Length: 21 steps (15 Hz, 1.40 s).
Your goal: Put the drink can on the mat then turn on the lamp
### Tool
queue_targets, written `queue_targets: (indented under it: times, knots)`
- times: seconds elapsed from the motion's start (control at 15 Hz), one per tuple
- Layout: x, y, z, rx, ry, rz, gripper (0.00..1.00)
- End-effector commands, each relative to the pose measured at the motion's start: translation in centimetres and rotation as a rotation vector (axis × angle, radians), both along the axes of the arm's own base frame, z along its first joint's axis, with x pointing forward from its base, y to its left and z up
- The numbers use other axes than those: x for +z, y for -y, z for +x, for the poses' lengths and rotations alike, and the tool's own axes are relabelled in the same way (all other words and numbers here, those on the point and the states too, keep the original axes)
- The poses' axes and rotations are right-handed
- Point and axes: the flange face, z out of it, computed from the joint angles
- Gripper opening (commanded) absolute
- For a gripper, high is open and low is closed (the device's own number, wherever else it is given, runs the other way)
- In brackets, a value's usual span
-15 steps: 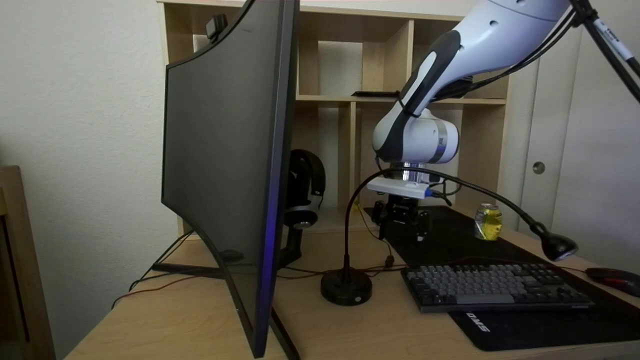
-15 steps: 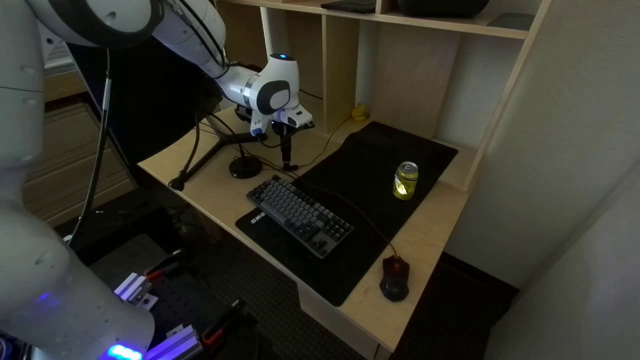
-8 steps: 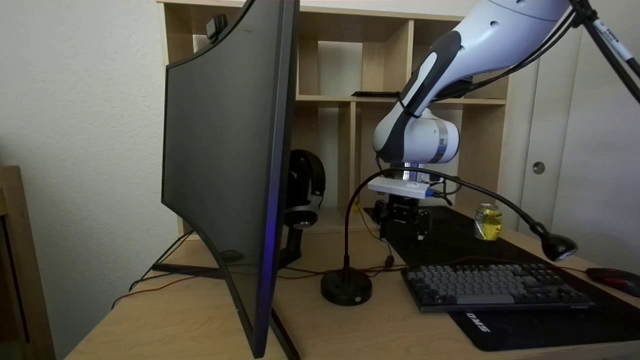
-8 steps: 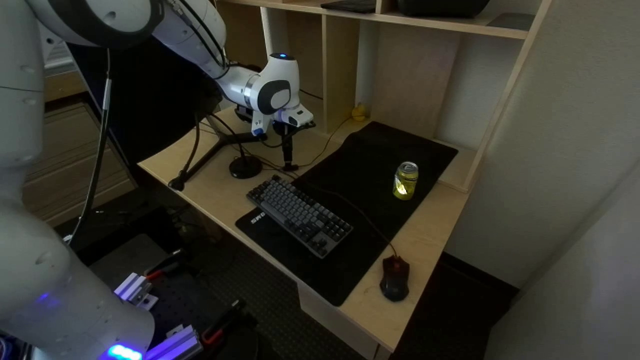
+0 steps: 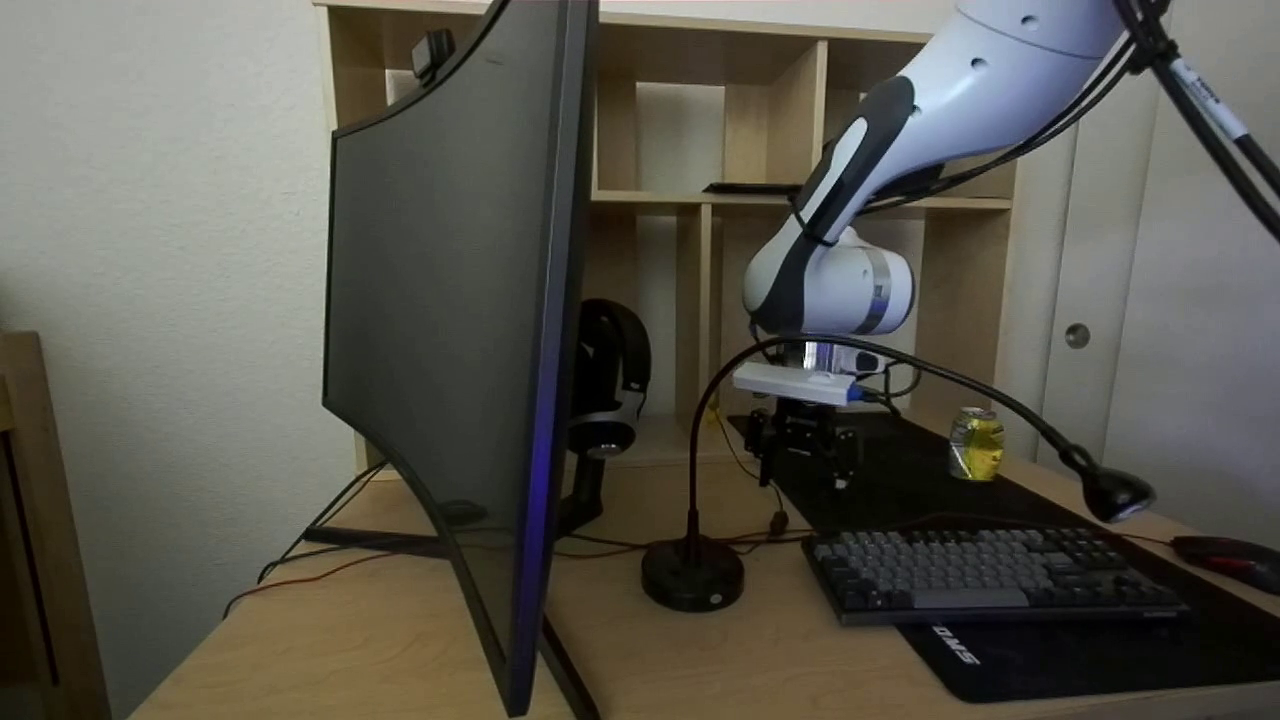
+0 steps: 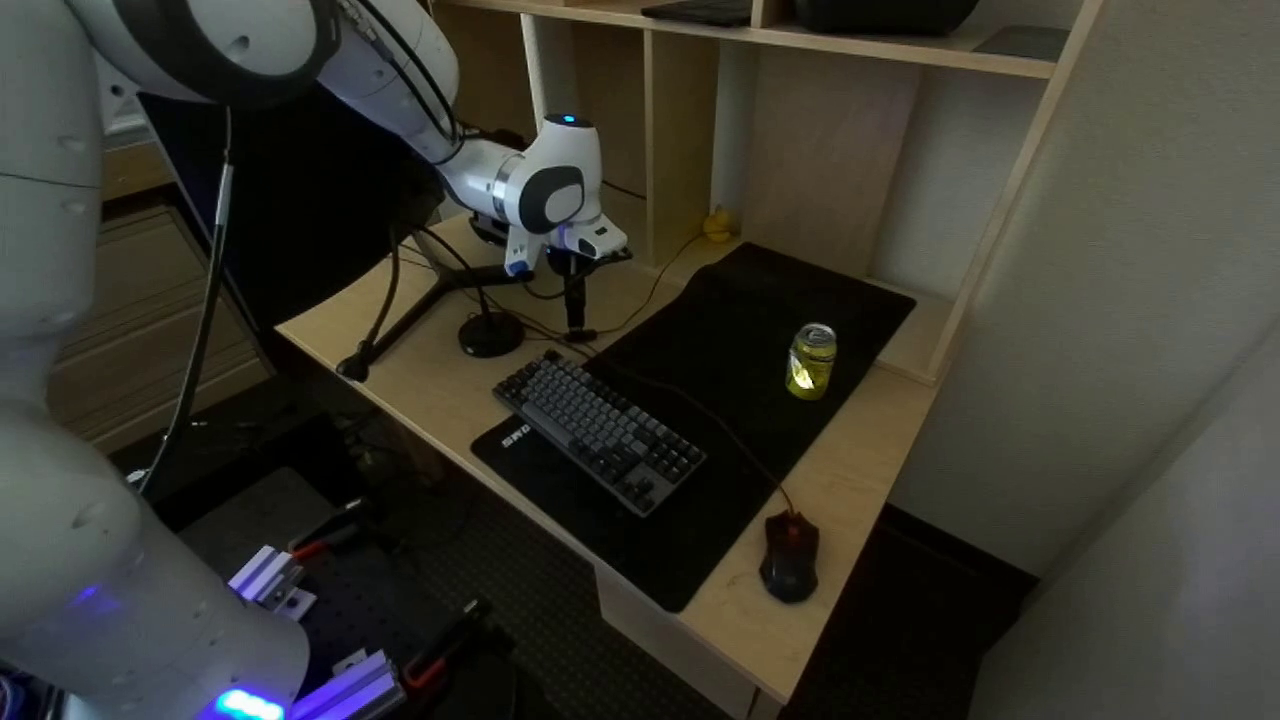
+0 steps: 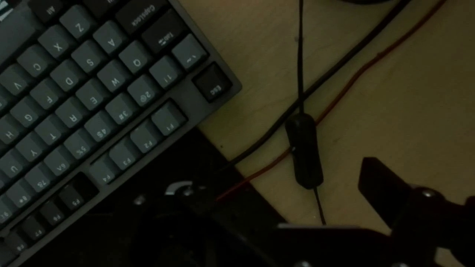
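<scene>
Yellow-green drink can (image 6: 811,362) was seen upright on black desk mat (image 6: 745,325); gooseneck desk lamp (image 5: 692,575) was seated on tabletop (image 5: 400,640); pincer (image 5: 804,477) was suspended above, jaws parted.

Arm (image 6: 40,250): white, rounded segments, small round recesses (image 5: 979,63). Inlay (image 5: 893,105), dark grey, curving along my forearm (image 5: 960,120). Collar (image 6: 258,92), dark, on my large upper joint (image 6: 270,40). Band (image 5: 881,285), silvery, round my wrist (image 5: 838,290). Cables (image 5: 1150,48), black, tied in a bundle; pale sleeve (image 5: 1209,99) on one length, its print too small to read. Box (image 5: 795,382), white, flat, below my wrist; blue plug (image 5: 859,393) at its end. Indicator light (image 6: 569,119), blue, atop my wrist in an exterior view. Base (image 6: 170,620), white, off a long edge of the counter (image 6: 850,470); blue glow (image 6: 248,705) low on its shell. Gripper (image 5: 803,476), black, jointed. Fingers (image 7: 382,189), black and angular; bright round screw heads (image 7: 428,193) show in the wrist view.
</scene>
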Motion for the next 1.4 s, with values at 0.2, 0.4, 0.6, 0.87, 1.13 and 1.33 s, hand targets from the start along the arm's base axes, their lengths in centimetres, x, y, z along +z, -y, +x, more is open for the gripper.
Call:
queue_targets:
  times: [0.2, 0.4, 0.6, 0.87, 1.13, 1.33]
  knots:
    - [-5.6, -2.3, 2.5, 0.014, -0.015, -0.018, 1.0]
    - [-5.5, -2.7, 2.8, 0.027, -0.033, -0.041, 1.0]
    - [-4.9, -2.4, 3.3, 0.041, -0.06, -0.09, 1.0]
    - [-4.5, -2.2, 3.1, 0.047, -0.088, -0.105, 1.0]
    - [-4.3, -2.6, 3.4, 0.056, -0.114, -0.113, 1.0]
    - [-5.1, -3.0, 3.3, 0.058, -0.102, -0.099, 1.0]
